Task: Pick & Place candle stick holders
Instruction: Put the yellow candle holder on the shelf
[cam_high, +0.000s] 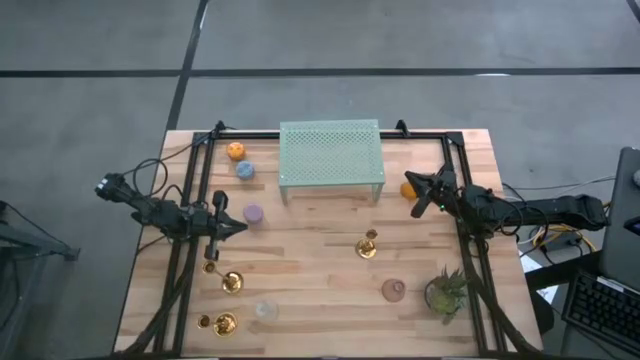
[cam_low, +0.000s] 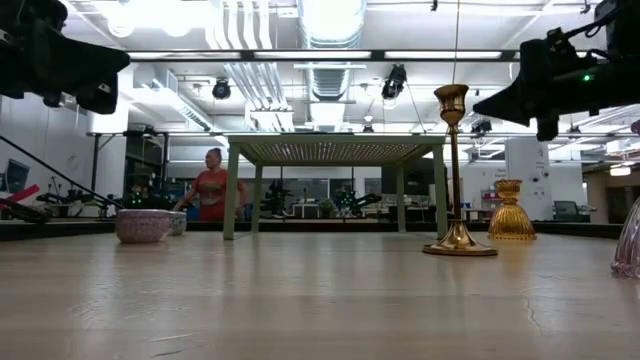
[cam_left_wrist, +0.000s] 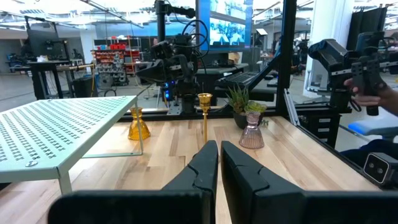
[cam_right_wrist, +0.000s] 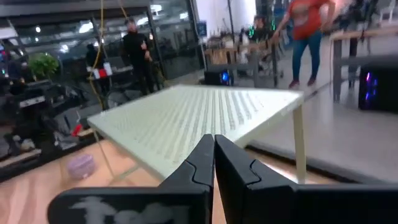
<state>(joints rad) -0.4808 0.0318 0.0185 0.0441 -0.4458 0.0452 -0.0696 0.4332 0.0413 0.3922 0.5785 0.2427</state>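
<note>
Left gripper (cam_high: 238, 226), right gripper (cam_high: 410, 187): both closed, empty. Tall shiny gold stemmed candle holder (cam_high: 368, 245): upright mid-table, near pale green mesh rack (cam_high: 331, 153). Risk: narrow stem tips if nudged.

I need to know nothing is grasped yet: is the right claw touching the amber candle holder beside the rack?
Apart. The low view shows the right claw hanging well above the amber holder, with open room between them.

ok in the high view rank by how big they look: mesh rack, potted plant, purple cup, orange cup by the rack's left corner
1. pale green mesh rack, by far the largest
2. small green potted plant
3. round purple cup and round orange cup look about alike; no ranking between them
</note>
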